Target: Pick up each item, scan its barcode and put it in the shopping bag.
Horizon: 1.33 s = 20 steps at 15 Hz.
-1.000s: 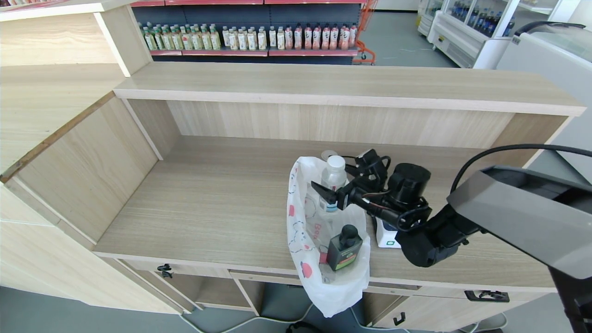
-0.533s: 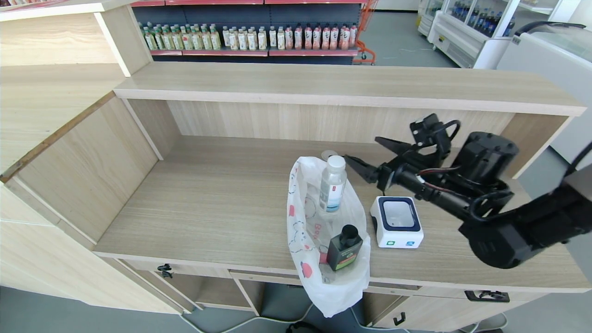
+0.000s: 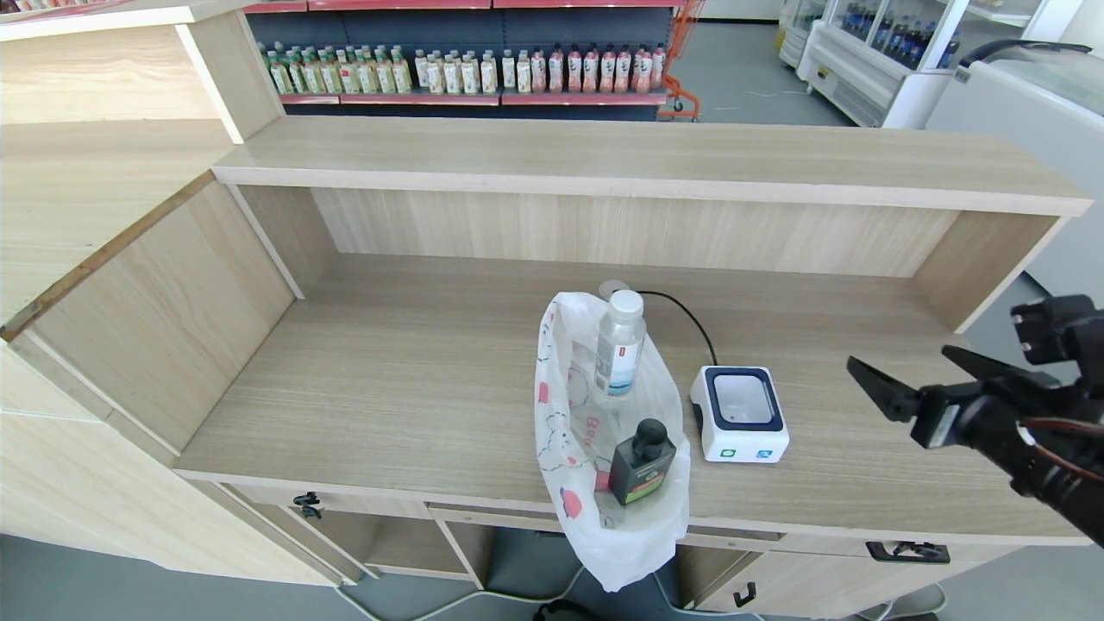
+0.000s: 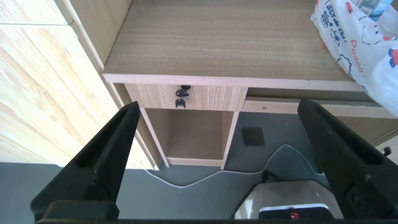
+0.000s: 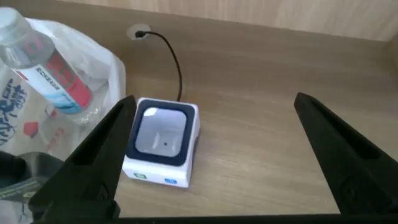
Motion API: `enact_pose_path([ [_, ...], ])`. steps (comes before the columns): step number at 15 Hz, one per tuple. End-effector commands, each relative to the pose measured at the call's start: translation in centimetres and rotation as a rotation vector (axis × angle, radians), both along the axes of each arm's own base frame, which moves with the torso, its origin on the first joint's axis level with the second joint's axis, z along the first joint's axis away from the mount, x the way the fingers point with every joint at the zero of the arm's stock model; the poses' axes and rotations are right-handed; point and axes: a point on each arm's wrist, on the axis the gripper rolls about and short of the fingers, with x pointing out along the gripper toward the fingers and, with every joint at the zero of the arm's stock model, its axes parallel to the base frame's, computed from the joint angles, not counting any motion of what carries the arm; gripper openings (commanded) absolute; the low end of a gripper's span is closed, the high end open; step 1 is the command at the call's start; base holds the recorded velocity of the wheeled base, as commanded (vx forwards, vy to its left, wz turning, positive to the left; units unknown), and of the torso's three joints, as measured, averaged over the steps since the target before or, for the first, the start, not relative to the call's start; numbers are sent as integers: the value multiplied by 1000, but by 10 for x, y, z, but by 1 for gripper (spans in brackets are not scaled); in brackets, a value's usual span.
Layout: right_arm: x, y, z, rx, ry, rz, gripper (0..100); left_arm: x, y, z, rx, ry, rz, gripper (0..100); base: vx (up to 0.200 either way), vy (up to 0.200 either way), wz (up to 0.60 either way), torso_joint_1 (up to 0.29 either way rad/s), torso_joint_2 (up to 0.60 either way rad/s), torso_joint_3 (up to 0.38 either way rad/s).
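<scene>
Our right gripper [image 3: 897, 355] holds its fingers apart, empty. Beyond their tips sits the scanner [image 3: 740, 414], and past it the shopping bag [image 3: 561, 405] with the water bottle [image 3: 619, 345] and dark bottle [image 3: 642, 461] inside. Our left gripper [image 4: 219, 104], fingers likewise apart, faces the counter [image 4: 205, 37] edge. We judge bagging done, so we should keep clear of the bag.

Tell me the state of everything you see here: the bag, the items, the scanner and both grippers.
shopping bag: open, draped over the counter's front edge.
water bottle: capped, in the bag.
dark bottle: capped, upright in the bag.
scanner: on the counter beside the bag, window up, cabled.
right gripper: jaws open, empty.
left gripper: jaws open, empty.
</scene>
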Motion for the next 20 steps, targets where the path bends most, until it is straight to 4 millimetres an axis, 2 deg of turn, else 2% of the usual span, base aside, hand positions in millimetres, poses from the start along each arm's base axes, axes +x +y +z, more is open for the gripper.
enact_pose_path([
  [1, -62, -13, -10, 27, 11, -71, 100, 0, 0, 0, 0, 0, 0, 100, 0, 0, 0, 0, 0, 0],
  [2, -88, -13, -7, 37, -11, -59, 100, 0, 0, 0, 0, 0, 0, 100, 0, 0, 0, 0, 0, 0],
  [3, -106, -13, -8, 37, -1, -47, 100, 0, 0, 0, 0, 0, 0, 100, 0, 0, 0, 0, 0, 0],
  [6, -161, -19, -25, 34, 40, -64, 100, 0, 0, 0, 0, 0, 0, 100, 0, 0, 0, 0, 0, 0],
  [7, -171, -20, -31, 38, 40, -77, 100, 0, 0, 0, 0, 0, -1, 100, 0, 0, 0, 0, 0, 0],
  [8, -171, -20, -31, 38, 40, -77, 100, 0, 0, 0, 0, 0, -1, 100, 0, 0, 0, 0, 0, 0],
  [9, -200, -22, -54, 49, 59, -131, 100, 0, 0, 0, 0, 0, 0, 100, 0, 0, 0, 0, 0, 0],
  [12, -221, -21, -76, 45, 36, -126, 100, 0, 0, 0, 0, 0, -1, 100, 0, 0, 0, 0, 0, 0],
  [14, -225, -22, -77, 47, -11, -117, 100, 0, 0, 0, 0, 0, -1, 100, 0, 0, 0, 0, 0, 0],
  [20, -225, -22, -77, 61, -11, -119, 100, 0, 0, 0, 0, 0, -1, 100, 0, 0, 0, 0, 0, 0],
])
